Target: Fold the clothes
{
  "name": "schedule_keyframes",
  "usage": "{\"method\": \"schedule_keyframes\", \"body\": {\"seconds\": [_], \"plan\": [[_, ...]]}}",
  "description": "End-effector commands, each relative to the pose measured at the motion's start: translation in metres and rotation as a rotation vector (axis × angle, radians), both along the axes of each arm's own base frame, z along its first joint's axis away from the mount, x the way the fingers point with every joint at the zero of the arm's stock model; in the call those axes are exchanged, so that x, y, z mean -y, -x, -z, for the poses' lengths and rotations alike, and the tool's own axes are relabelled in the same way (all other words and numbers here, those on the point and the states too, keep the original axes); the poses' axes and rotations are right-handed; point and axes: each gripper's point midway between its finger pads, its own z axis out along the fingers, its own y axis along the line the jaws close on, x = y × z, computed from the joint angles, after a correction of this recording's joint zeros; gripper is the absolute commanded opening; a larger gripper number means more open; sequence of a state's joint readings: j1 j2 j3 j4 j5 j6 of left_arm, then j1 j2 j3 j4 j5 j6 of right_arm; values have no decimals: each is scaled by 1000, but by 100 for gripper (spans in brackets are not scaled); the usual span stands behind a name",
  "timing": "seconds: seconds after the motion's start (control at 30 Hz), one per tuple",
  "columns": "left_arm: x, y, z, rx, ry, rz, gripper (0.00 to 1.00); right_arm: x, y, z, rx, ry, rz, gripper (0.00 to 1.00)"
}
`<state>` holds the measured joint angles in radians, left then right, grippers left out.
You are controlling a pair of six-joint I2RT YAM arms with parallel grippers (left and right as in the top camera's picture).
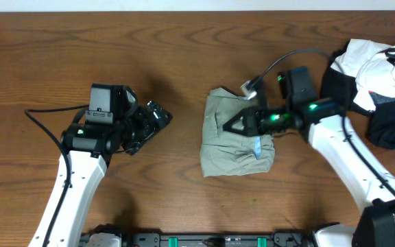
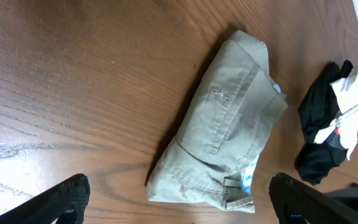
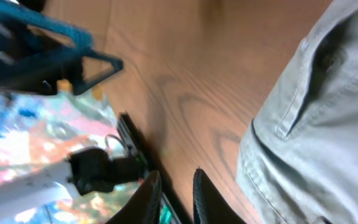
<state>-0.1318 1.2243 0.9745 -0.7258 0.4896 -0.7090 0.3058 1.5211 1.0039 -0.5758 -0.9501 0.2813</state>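
The khaki garment (image 1: 237, 137) lies folded into a compact wrinkled bundle on the wooden table, right of centre. It also shows in the left wrist view (image 2: 229, 124) and the right wrist view (image 3: 316, 124). My right gripper (image 1: 228, 125) hovers over the garment's left part with its fingers close together and nothing between them (image 3: 176, 180). My left gripper (image 1: 158, 118) is open and empty to the left of the garment, apart from it; its fingers are spread wide (image 2: 179, 202).
A heap of black and white garments (image 1: 382, 75) lies at the right back of the table, also seen in the left wrist view (image 2: 337, 124). A black cable (image 1: 280, 65) arcs above the right arm. Bare wood surrounds the khaki bundle.
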Motion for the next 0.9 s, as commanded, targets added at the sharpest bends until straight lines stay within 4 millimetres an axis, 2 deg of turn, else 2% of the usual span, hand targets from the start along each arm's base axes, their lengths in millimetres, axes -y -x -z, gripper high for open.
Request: {"method": "schedule_keyframes", "body": {"seconds": [0.0, 0.1, 0.2, 0.33, 0.5, 0.63, 0.73, 0.87], "plan": [[-2, 2, 5, -13, -14, 2, 94, -3, 15, 35, -77, 36, 10, 18], [-2, 4, 6, -20, -15, 2, 94, 2, 25, 63, -134, 30, 57, 19], [-2, 5, 6, -25, -15, 2, 94, 12, 32, 85, -141, 23, 94, 25], [-2, 4, 6, -24, -15, 2, 94, 30, 37, 105, -172, 27, 156, 31], [-2, 5, 7, -28, -15, 2, 94, 55, 43, 128, -254, 49, 239, 32], [-3, 6, 7, -32, -16, 2, 94, 72, 39, 149, -288, 111, 311, 33], [-3, 7, 8, -35, -16, 2, 94, 75, 37, 151, -273, 120, 312, 36], [-3, 7, 8, -36, -16, 2, 94, 67, 29, 129, -255, 44, 294, 32]]}}
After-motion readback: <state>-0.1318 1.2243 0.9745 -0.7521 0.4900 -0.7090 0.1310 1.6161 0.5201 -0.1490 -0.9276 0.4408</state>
